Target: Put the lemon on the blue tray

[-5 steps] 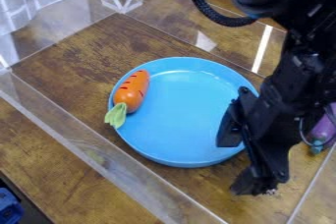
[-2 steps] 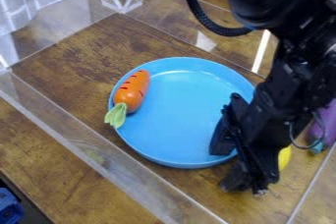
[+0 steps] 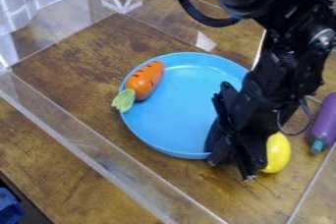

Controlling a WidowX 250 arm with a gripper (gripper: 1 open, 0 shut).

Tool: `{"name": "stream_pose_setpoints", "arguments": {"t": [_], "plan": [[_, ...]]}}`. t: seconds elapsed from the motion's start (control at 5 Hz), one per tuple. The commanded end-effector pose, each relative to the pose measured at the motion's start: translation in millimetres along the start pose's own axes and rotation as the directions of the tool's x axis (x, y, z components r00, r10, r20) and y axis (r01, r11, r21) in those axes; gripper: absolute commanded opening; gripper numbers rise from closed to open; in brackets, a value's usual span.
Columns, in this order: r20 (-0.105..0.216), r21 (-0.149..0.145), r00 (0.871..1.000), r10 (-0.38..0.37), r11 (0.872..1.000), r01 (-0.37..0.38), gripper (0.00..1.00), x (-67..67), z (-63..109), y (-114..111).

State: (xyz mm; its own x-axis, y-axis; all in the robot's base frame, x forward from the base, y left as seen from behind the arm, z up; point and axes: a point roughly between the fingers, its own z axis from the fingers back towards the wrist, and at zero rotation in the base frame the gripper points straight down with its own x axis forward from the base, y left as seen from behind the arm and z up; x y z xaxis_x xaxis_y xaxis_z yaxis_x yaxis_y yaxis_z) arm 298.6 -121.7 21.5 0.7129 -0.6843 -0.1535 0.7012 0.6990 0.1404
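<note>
Camera view, blue tray [image 3: 178, 110] holding carrot [image 3: 143, 80], lemon [image 3: 276, 152] off it, jaw state unclear

Fingers [image 3: 250, 165] by lemon [image 3: 276, 153], beside blue tray [image 3: 184, 120].

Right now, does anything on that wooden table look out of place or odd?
One thing: the orange toy carrot lies across the rim of the round light-blue tray, its green leaves hanging over the edge. The small yellow lemon sits off the tray beside the black gripper. Nothing looks spilled or damaged.
</note>
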Motion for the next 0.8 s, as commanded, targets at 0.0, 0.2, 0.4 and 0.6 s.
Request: {"name": "stream_pose_setpoints", "arguments": {"t": [0.0,0.2,0.4,0.6], "plan": [[0.025,0.003,1.000,-0.014,1.000,0.014,0.00,-5.1,4.8,-2],[0.021,0.001,1.000,-0.008,1.000,0.008,0.00,-10.7,2.5,-8],[0.022,0.005,0.999,-0.038,0.999,0.038,0.00,-5.9,3.2,-2],[0.023,0.008,0.997,-0.067,0.998,0.067,0.00,-0.8,3.9,4]]}}
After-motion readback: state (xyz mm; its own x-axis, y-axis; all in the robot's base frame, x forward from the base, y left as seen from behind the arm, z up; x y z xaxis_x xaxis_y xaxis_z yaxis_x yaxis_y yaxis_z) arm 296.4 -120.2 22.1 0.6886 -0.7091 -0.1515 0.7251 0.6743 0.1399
